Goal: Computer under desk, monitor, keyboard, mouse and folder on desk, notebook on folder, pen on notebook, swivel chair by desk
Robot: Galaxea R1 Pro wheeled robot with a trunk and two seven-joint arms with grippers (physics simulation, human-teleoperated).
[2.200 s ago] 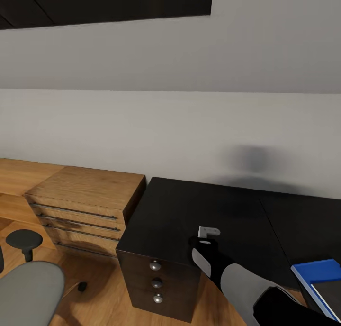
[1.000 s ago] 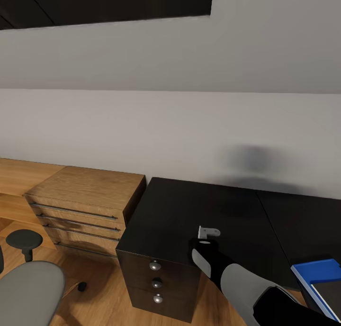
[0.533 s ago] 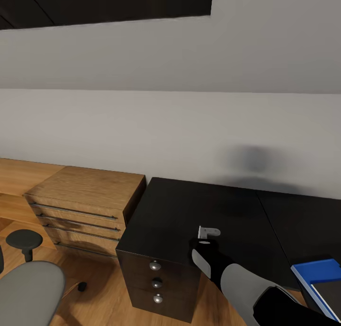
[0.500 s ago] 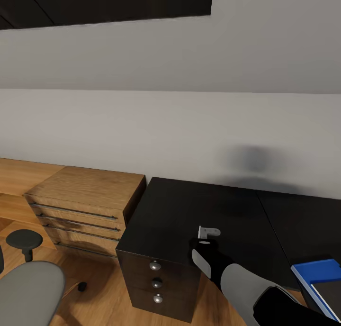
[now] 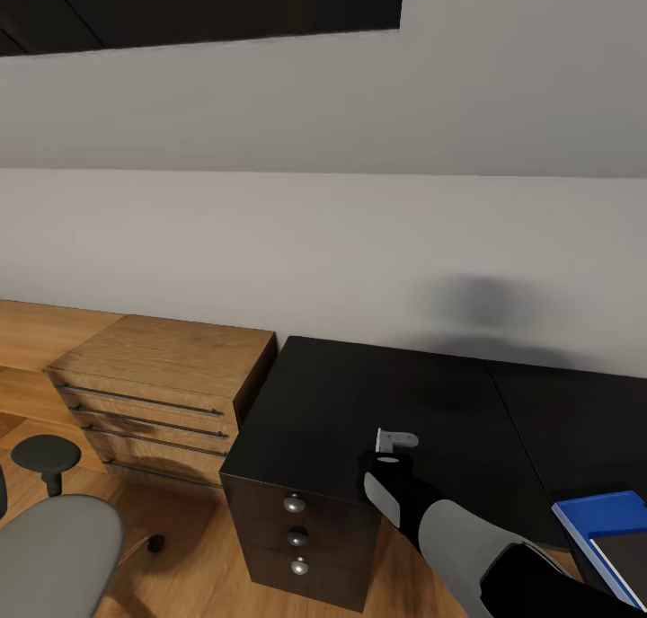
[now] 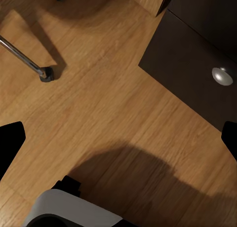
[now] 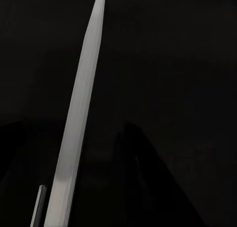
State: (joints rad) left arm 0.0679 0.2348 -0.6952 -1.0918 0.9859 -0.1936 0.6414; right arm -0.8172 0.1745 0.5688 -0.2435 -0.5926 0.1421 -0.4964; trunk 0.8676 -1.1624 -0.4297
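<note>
right wrist view: pen [image 7: 79, 118] runs between dark fingers; grip unclear.

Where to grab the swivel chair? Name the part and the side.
Probably the black armrest pad of the swivel chair: it stands free above the broad grey seat and looks thin enough to pinch. Come from the side facing the desk, closing level on the pad's rim.

Glossy black counter [image 5: 359, 393] against the wall.
A blue folder [image 5: 600, 513] lies on it, apparently under a dark notebook [image 5: 629, 555].
</note>
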